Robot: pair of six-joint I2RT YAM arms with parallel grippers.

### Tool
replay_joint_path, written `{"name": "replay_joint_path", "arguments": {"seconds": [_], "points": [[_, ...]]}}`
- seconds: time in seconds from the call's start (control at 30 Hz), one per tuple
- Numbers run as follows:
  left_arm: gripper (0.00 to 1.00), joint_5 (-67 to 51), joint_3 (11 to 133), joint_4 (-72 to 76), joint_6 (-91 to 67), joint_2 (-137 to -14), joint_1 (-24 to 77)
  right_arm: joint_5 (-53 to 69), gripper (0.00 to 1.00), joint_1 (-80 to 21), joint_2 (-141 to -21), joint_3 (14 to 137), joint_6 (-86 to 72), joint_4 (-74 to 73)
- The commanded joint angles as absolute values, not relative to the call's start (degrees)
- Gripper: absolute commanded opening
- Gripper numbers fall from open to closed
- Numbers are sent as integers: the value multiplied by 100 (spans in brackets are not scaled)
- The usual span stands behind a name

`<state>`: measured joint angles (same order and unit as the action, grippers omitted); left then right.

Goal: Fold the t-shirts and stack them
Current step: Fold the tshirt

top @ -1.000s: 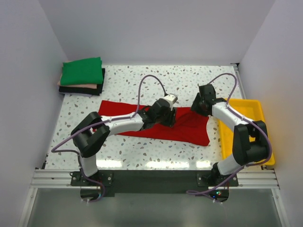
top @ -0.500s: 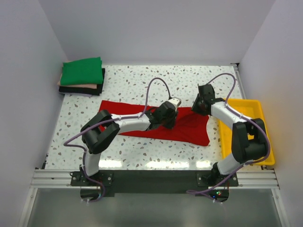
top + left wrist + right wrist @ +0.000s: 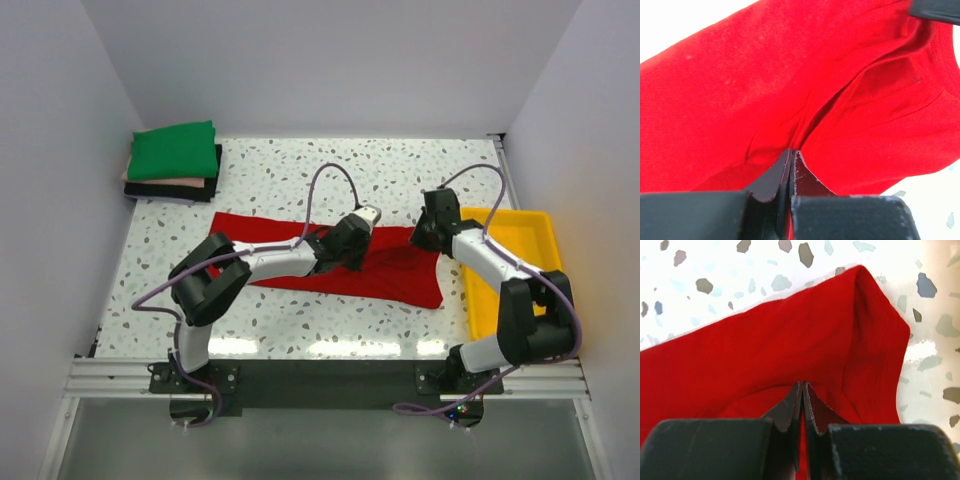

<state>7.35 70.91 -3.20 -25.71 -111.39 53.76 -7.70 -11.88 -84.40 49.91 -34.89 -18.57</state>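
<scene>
The red t-shirt (image 3: pixel 400 282) lies spread across the middle of the table, partly folded lengthwise. My left gripper (image 3: pixel 352 256) is down on its middle, and in the left wrist view the jaws (image 3: pixel 791 152) are shut on a pinched ridge of the red cloth (image 3: pixel 740 90). My right gripper (image 3: pixel 423 238) is at the shirt's far right corner, and its jaws (image 3: pixel 803 385) are shut just above the red cloth (image 3: pixel 765 350). A stack of folded t-shirts sits at the back left: green (image 3: pixel 173 150) on top, pale pink (image 3: pixel 160 183) under it, black (image 3: pixel 172 192) at the bottom.
A yellow plastic tray (image 3: pixel 522 232) stands along the right edge of the table, right beside my right arm. White walls close in the table on the left, back and right. Speckled tabletop (image 3: pixel 300 180) shows behind the red shirt.
Both grippers have closed from open, the left one onto the red cloth. My right gripper has shifted slightly to the right, and the left arm has come down a little lower onto the shirt.
</scene>
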Motion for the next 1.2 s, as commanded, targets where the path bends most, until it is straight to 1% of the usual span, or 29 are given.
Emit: {"name": "replay_joint_path", "arguments": {"seconds": [0.0,0.2,0.47,0.67,0.87,0.93,1.0,1.1,1.17], "points": [[0,949,7075,-369,-2505,-10653,5405,-624,5,-1178,-7807,4756,-3559,-1810],[0,1063,7075,-597,-2487,-10459,5405,-361,2,-1187,-7120,4360,-3647,-1933],[0,1248,7031,-914,-2391,-10108,5405,-18,1,-1204,-6233,3982,-3814,-2136],[0,1301,7005,-1151,-2364,-10011,5405,-9,1,-1397,-5977,3622,-4007,-2092],[0,1152,6865,-1257,-2399,-10028,5405,-52,0,-1836,-5783,3261,-4245,-1969],[3,1117,6794,-1257,-2426,-10028,5405,-158,0,-2003,-5687,3094,-4342,-1951],[11,1099,6680,-1213,-2434,-10002,5405,-211,0,-2056,-5608,2928,-4403,-1969],[13,1160,6522,-1108,-2505,-9888,5397,-290,0,-2074,-5458,2752,-4412,-1986],[16,1108,6495,-1072,-2522,-9888,5396,-343,0,-2065,-5449,2716,-4395,-2021]]}}
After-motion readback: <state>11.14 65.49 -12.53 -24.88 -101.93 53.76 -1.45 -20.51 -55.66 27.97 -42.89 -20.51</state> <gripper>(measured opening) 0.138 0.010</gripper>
